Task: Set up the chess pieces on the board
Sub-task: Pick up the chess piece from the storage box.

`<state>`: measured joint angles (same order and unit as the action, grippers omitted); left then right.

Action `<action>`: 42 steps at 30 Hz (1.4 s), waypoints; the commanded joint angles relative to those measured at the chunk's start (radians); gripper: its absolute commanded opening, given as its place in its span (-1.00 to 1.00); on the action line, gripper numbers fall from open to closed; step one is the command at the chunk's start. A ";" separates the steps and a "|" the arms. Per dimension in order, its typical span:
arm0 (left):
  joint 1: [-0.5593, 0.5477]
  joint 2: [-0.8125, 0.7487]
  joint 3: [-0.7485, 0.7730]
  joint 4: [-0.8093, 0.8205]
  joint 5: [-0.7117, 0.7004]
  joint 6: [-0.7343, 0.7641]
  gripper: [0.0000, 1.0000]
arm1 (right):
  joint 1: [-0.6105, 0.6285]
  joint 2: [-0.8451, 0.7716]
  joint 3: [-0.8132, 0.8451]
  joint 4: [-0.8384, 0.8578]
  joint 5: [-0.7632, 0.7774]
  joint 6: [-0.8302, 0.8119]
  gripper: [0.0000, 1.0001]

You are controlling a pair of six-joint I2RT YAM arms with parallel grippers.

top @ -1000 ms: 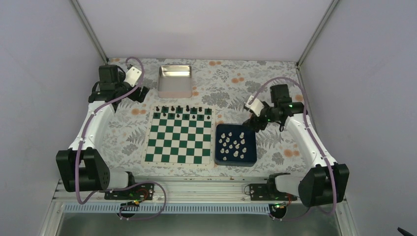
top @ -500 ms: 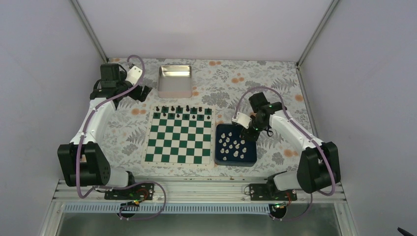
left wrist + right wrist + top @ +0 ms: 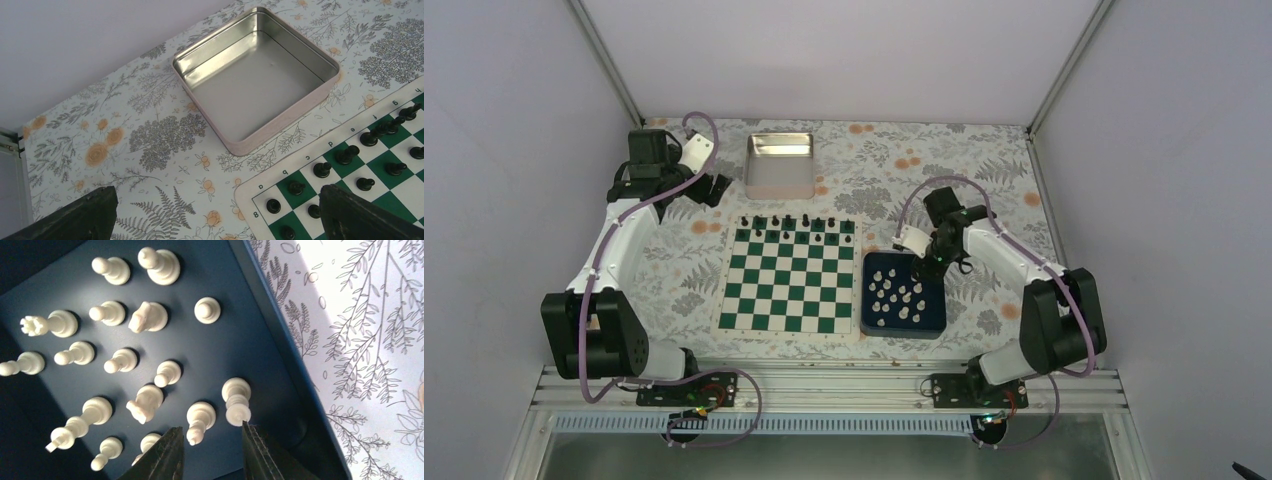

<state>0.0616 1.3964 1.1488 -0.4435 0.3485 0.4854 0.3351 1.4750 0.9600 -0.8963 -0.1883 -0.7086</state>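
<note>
Noting progress: early. No white chess pieces stand on the board; all in view sit in the blue tray just right of it. Black pieces line the board's far rows. The right fingers hang low over the tray, partly closed, with a piece's head between the tips; no firm hold visible. The left fingers are spread wide and empty, near the tin. Judgement: whole white side left to place.

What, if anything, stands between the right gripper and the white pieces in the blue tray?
Nothing visible does. The right gripper hangs directly over the blue tray, with one of the chess pieces poking up between its fingers. Neighbouring pieces stand close on both sides, so the fingers might brush them.
</note>
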 commanded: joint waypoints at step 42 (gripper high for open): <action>0.012 0.048 0.016 0.029 0.010 0.016 1.00 | 0.045 0.055 -0.009 0.084 0.078 0.078 -0.89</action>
<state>0.0662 1.4471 1.1481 -0.4274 0.3344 0.4896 0.3607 1.5543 0.9085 -0.7746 -0.1349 -0.6445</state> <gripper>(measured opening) 0.999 0.112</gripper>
